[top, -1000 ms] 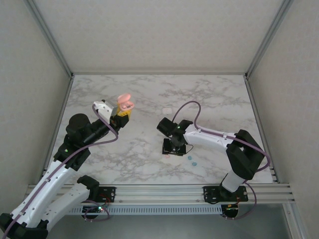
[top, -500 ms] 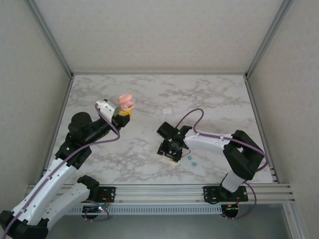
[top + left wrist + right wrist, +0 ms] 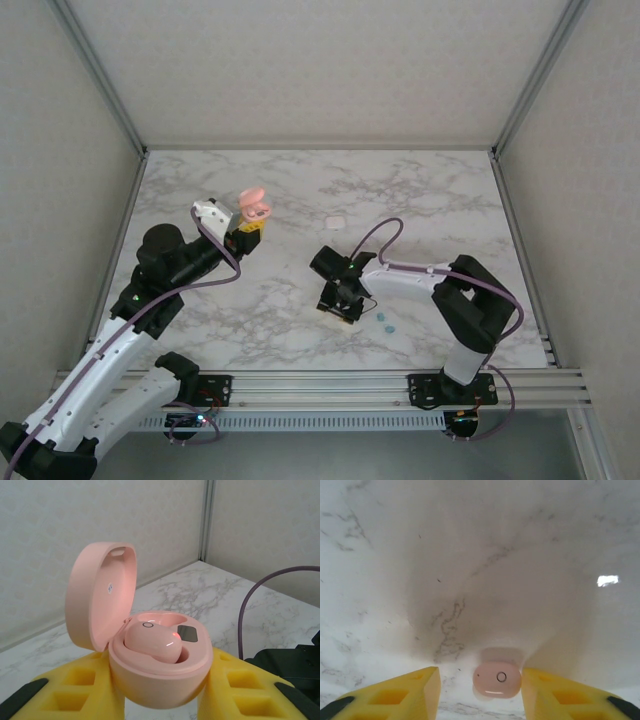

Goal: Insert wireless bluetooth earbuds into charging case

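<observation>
**Right gripper arrived over the loose earbud**

The right gripper had shifted slightly toward 7 o'clock and stood low over the table, around the pink earbud; its fingers were spread, one just beside the bud, not pinching yet; at 10 o'clock the left gripper pinched the open charging case, its seated earbud already inside; the grasp, I judged, came next.
</observation>
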